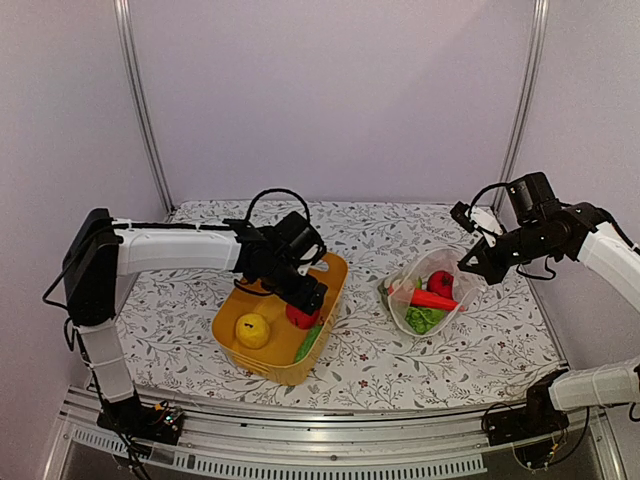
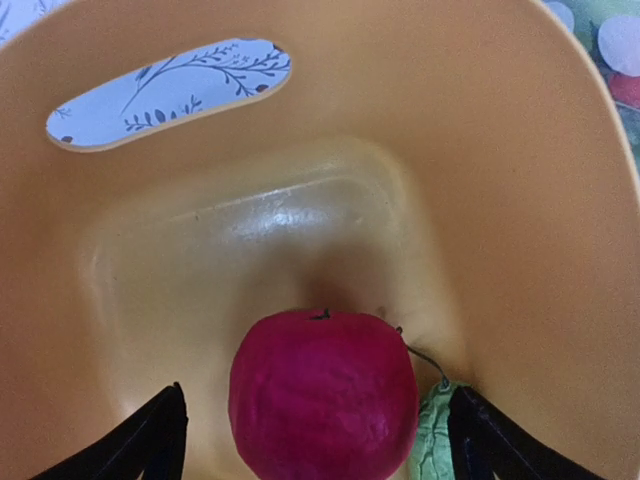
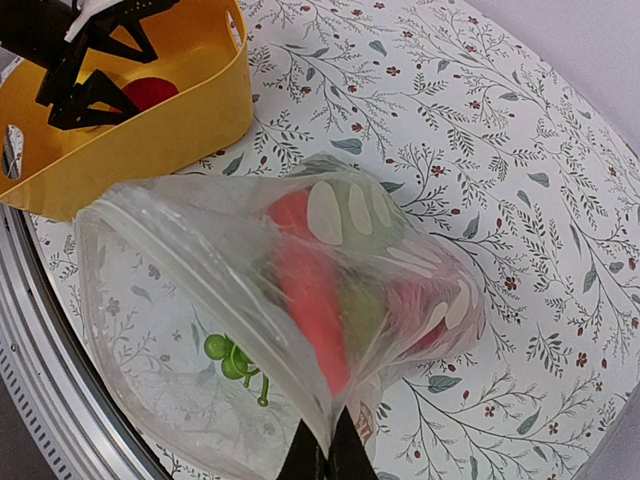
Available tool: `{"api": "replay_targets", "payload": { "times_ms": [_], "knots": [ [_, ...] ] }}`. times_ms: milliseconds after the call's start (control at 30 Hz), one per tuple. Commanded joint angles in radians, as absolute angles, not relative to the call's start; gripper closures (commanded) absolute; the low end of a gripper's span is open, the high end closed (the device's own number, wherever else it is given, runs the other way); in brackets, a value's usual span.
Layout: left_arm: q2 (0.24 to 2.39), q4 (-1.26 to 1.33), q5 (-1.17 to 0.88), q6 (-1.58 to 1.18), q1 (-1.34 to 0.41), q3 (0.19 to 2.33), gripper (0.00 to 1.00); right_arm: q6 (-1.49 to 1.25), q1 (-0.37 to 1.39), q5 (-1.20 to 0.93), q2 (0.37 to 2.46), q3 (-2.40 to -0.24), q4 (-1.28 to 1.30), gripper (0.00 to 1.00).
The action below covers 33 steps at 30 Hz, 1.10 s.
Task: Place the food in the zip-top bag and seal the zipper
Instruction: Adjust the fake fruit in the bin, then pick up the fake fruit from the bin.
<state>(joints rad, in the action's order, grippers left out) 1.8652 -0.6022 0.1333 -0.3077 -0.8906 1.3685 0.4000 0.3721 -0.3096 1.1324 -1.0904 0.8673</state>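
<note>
Floral table (image 1: pixel 370 362); left hand (image 2: pixel 318 392) wide around red fruit (image 1: pixel 300 318); right hand (image 3: pixel 326 446) pinching bag (image 3: pixel 210 300).

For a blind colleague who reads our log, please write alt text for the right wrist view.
The right gripper, shut, pinches the edge of the clear polka-dot zip-top bag above the floral table. A carrot and green grapes show through the plastic. The yellow basket stands at upper left.

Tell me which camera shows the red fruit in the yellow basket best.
Left wrist: the red fruit fills the lower centre, stem visible, between the fingers of the left gripper. Top external shows much of it under that gripper; right wrist, a distant red patch in the basket.
</note>
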Motion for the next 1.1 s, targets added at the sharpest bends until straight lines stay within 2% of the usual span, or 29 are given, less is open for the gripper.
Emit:
{"api": "replay_targets", "payload": {
  "times_ms": [0, 467, 667, 833, 1067],
  "knots": [
    [1.897, -0.570, 0.034, -0.351, -0.877, 1.389, 0.10, 0.397, 0.370, -0.319, 1.124, -1.080, 0.868, 1.00],
    [1.964, -0.594, 0.082, -0.378, -0.877, 1.394, 0.19, 0.399, 0.371, -0.331, 1.131, -1.083, 0.867, 1.00],
    [1.976, -0.652, 0.102, -0.377, -0.885, 1.438, 0.35, 0.400, 0.370, -0.319, 1.127, -1.087, 0.873, 1.00],
    [1.904, -0.703, 0.171, -0.371, -0.899, 1.477, 0.44, 0.402, 0.370, -0.320, 1.130, -1.106, 0.887, 1.00],
    [1.792, -0.697, 0.284, -0.338, -0.983, 1.606, 0.49, 0.408, 0.370, -0.331, 1.125, -1.133, 0.915, 1.00]
  ]
}}
